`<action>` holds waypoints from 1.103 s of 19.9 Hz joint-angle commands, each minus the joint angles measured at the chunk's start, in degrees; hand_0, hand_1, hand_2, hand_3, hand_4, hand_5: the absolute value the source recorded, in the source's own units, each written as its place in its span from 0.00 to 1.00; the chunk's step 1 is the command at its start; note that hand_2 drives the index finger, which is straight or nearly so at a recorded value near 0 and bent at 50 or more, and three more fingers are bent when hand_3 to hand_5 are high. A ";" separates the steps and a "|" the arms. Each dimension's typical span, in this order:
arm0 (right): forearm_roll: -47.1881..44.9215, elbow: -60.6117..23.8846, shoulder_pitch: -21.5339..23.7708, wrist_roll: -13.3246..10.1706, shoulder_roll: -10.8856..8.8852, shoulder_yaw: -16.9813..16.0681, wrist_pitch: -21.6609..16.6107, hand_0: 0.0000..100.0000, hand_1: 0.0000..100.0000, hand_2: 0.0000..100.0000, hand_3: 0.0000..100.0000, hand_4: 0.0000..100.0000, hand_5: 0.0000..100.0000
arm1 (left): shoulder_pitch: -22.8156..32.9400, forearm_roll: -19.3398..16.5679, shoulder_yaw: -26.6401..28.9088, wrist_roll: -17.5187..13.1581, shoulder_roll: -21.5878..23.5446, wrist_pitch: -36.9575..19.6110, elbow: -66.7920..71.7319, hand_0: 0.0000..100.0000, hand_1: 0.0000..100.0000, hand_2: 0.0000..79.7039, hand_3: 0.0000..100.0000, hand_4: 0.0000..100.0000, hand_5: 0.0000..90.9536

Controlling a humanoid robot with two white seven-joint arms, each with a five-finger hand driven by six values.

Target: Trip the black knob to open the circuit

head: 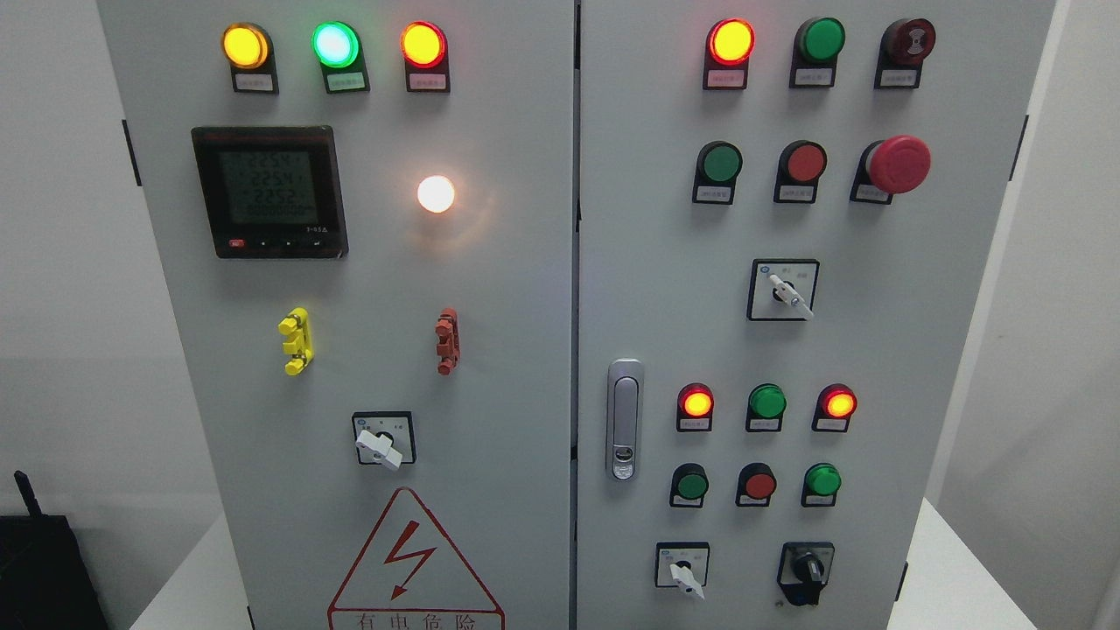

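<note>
Where the grey metal cabinet (525, 350) fills the view, notes as follows.
Black knob: black rotary selector knob (807, 570) on a black plate, lower right corner of right door, pointer hanging downward.
Neighbours: white lever switch (685, 573) just left of it; green round push button (822, 480) above.
Robot hand: neither one in view, so its state cannot be told.
Worktop: white worktop (954, 577) under the cabinet.

We see a lit digital meter (269, 191) at 10 o'clock, red mushroom btn (897, 164) at 2, hazard triangle (413, 564) at 6, door latch (625, 419) near ctr.
</note>
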 commanded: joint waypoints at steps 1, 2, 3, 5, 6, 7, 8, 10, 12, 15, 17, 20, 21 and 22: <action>0.28 -0.34 0.13 -0.44 0.13 0.07 -0.36 0.00 0.29 0.00 0.00 0.00 0.00 | -0.13 0.14 0.07 0.01 -0.09 -0.08 0.00 0.12 0.39 0.00 0.00 0.00 0.00; 0.28 -0.34 0.13 -0.44 0.13 0.07 -0.36 0.00 0.29 0.00 0.00 0.00 0.00 | -0.13 0.14 0.07 0.01 -0.09 0.01 0.00 0.12 0.39 0.00 0.00 0.00 0.00; 0.20 -0.34 0.13 -0.35 0.04 0.07 -0.36 0.00 0.29 0.00 0.00 0.00 0.00 | -0.13 0.14 0.07 0.01 -0.09 0.01 0.00 0.12 0.39 0.00 0.00 0.00 0.00; 0.19 -0.42 0.13 -0.35 0.13 0.07 -0.36 0.00 0.29 0.00 0.00 0.00 0.00 | -0.13 0.14 0.07 0.01 -0.09 -0.08 0.00 0.12 0.39 0.00 0.00 0.00 0.00; 0.11 -0.51 0.13 -0.26 0.13 -0.02 -0.45 0.00 0.29 0.00 0.00 0.00 0.00 | -0.13 0.14 0.07 0.01 -0.09 -0.08 0.00 0.12 0.39 0.00 0.00 0.00 0.00; 0.11 -1.12 0.21 -0.26 0.13 -0.10 -0.45 0.00 0.29 0.00 0.00 0.00 0.00 | -0.13 0.14 0.07 0.01 -0.09 -0.08 0.00 0.12 0.39 0.00 0.00 0.00 0.00; 0.02 -1.74 0.30 -0.26 0.13 -0.10 -0.45 0.00 0.29 0.00 0.00 0.00 0.00 | -0.22 0.14 0.07 0.01 -0.09 -0.08 0.00 0.12 0.39 0.00 0.00 0.00 0.00; -0.07 -2.97 0.74 -0.18 0.13 -0.28 -0.45 0.00 0.29 0.00 0.00 0.00 0.00 | -0.13 0.14 0.07 0.01 -0.09 0.01 0.00 0.12 0.39 0.00 0.00 0.00 0.00; -0.07 -5.25 1.62 -0.26 0.13 -0.81 -0.45 0.00 0.29 0.00 0.00 0.00 0.00 | -0.13 0.14 0.07 0.01 -0.09 0.01 0.00 0.12 0.39 0.00 0.00 0.00 0.00; -0.07 -9.55 2.50 -0.44 -0.22 -1.16 -0.45 0.00 0.30 0.00 0.00 0.00 0.00 | -0.13 0.14 0.07 0.01 -0.09 0.01 0.00 0.12 0.39 0.00 0.00 0.00 0.00; -0.07 -11.49 2.85 -0.44 -0.40 -1.77 -0.45 0.00 0.30 0.00 0.00 0.00 0.00 | -0.13 0.14 0.07 0.01 -0.09 -0.08 0.00 0.12 0.39 0.00 0.00 0.00 0.00; -0.07 -13.08 2.85 -0.27 -0.57 -3.96 -0.62 0.01 0.31 0.00 0.00 0.00 0.00 | -0.22 0.14 0.07 0.01 -0.09 -0.08 0.00 0.12 0.39 0.00 0.00 0.00 0.00; -0.16 -13.60 2.85 -0.26 -0.49 -4.15 -0.62 0.03 0.31 0.00 0.00 0.00 0.00 | -0.22 0.14 0.07 0.01 -0.09 -0.08 0.00 0.12 0.39 0.00 0.00 0.00 0.00; -0.16 -13.96 2.85 -0.18 -0.49 -4.15 -0.88 0.04 0.32 0.00 0.00 0.00 0.00 | -0.22 0.14 0.07 0.01 -0.09 -0.08 0.00 0.12 0.39 0.00 0.00 0.00 0.00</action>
